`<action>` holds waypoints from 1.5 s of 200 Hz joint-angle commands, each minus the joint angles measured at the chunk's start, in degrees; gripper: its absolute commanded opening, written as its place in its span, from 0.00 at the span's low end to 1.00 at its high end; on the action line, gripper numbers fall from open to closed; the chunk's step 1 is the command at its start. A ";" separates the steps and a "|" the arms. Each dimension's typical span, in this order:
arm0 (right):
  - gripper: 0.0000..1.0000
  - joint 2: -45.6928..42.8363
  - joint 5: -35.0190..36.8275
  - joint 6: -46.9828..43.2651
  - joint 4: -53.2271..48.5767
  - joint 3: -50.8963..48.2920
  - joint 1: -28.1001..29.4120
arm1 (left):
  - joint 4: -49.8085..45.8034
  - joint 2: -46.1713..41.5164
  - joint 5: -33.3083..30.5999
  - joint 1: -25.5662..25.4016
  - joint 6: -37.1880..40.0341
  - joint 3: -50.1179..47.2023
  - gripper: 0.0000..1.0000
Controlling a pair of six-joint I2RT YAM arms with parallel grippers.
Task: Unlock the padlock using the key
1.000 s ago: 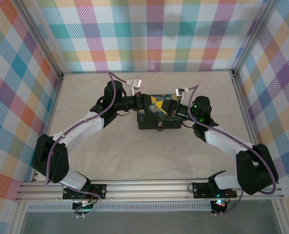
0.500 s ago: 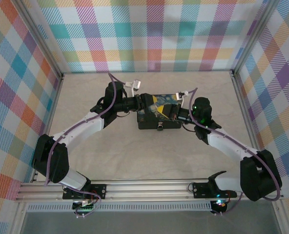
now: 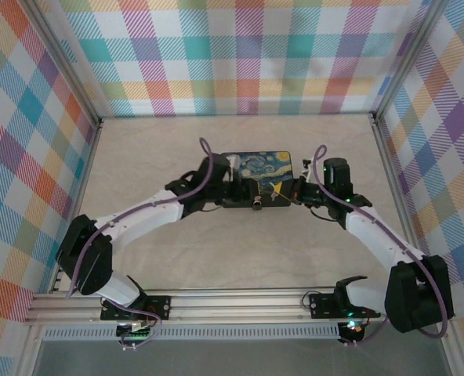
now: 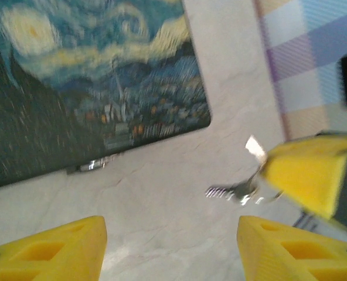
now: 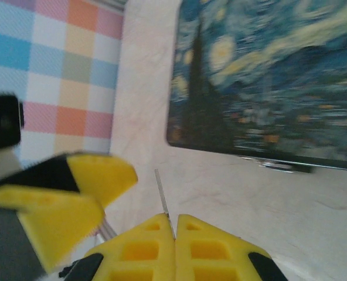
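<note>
Silvery thin key bunch (image 4: 239,191) juts from the clamped right claw (image 5: 174,222), while the left claw (image 4: 170,234) gapes wide.

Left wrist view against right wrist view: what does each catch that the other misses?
Left wrist: the left gripper with its fingers wide apart, and the right gripper from outside, the key bunch jutting from its tip. Right wrist: the right gripper's fingers shut together on a thin key blade that sticks out between them, with the left gripper's yellow fingers beside. Both: the painted box lid, a small blurred metal fitting at its edge, the pale table and the checked wall.
</note>
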 commanded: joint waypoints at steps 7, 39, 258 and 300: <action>0.00 -2.46 0.64 -5.53 -9.16 1.98 -3.64 | -5.04 5.77 -14.49 -6.05 1.42 2.04 0.60; 0.01 -3.01 0.76 -6.08 -10.88 2.50 -4.86 | -8.57 12.01 -23.74 -10.10 -0.38 5.89 0.61; 0.03 -5.39 -4.42 -5.88 -10.10 1.51 -8.58 | -12.10 34.26 -41.06 -11.78 -6.38 20.83 0.35; 0.03 -5.63 -4.21 -6.81 -11.39 1.25 -8.58 | -16.63 33.67 -40.37 -11.78 -6.56 22.56 0.19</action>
